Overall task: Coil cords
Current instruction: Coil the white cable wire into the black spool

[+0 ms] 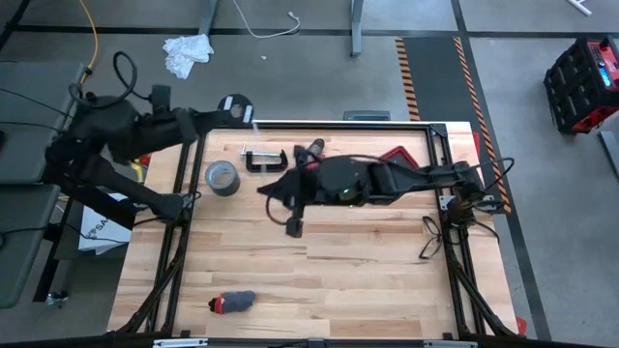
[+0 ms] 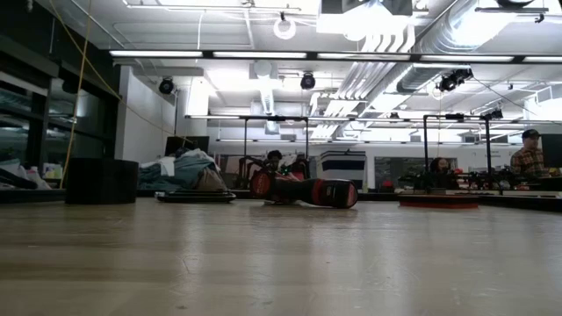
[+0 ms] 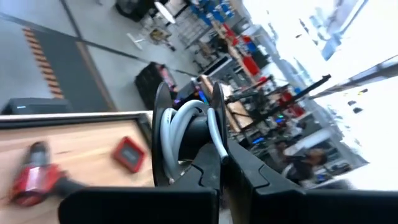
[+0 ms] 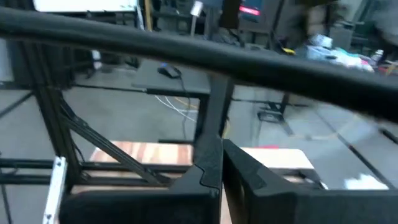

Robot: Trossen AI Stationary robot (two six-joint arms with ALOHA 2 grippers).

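Observation:
My left gripper (image 1: 228, 110) is at the table's far left corner, shut on a small round black disc (image 1: 235, 103) with a pale centre. In the left wrist view the disc (image 3: 163, 134) shows as two black round plates with thin white cable (image 3: 177, 127) wound between them, just beyond my gripper (image 3: 219, 168). My right gripper (image 1: 271, 190) is over the middle of the table, shut and empty; it also shows in the right wrist view (image 4: 222, 165). Neither gripper shows in the low view. My left gripper pinches the disc's edge (image 3: 208, 146) between its two fingers, the fingertips (image 3: 205, 171) meeting at its rim, below the wound white cable. The disc is lifted clear, above the table's far left frame corner. Where the fingers meet it is partly hidden by the fingers themselves.
A grey tape roll (image 1: 221, 177), a black clamp (image 1: 263, 159) and a red drill (image 1: 309, 152) lie at the far side, with a red object (image 1: 395, 155) behind the right arm. A red-and-grey thing (image 1: 235, 303) lies near the front. Black cables (image 1: 435, 237) hang at the right. A black frame (image 1: 338, 124) rims the table.

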